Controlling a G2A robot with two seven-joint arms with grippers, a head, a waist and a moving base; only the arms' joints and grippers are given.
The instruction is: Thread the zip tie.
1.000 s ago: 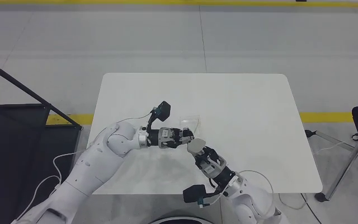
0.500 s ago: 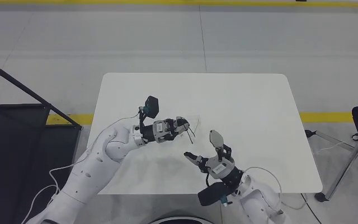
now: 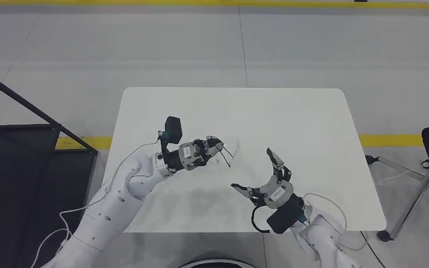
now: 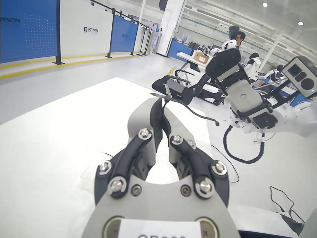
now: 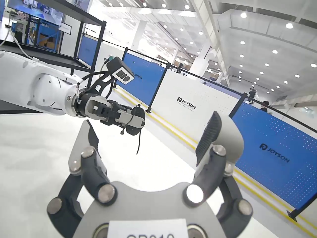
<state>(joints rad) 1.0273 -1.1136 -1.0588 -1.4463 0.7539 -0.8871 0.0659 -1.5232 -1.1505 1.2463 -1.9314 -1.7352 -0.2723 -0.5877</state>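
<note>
The zip tie (image 4: 165,98) is clamped between the closed fingers of the left hand (image 4: 160,110), above the middle of the white bench (image 3: 301,120). Most of the tie's middle is hidden inside the grip. In the left wrist view, a short pale end is seen sticking out past the fingertips and a dark strand curves away to the right. Which end carries the head cannot be told. In the right wrist view, the zip tie (image 5: 138,142) is seen as a thin dark strand hanging below the left hand (image 5: 135,121). In the top view, the zip tie (image 3: 226,158) is made out only as two fine dark lines at the tip of the left hand (image 3: 216,144).

The right hand (image 3: 255,173) is held to the right of the left hand and nearer, well apart from it. Its fingers are spread wide with nothing between them, as seen around the right hand (image 5: 151,118) in its own wrist view.

A faint clear sheet (image 3: 232,140) lies on the bench just beside the left hand; what it is cannot be made out.

A white label (image 4: 161,231) with dark print is fixed to the base of the left hand and is cut off by the picture's edge. Print is also carried by the blue and white panels (image 5: 267,147) in the room behind.
</note>
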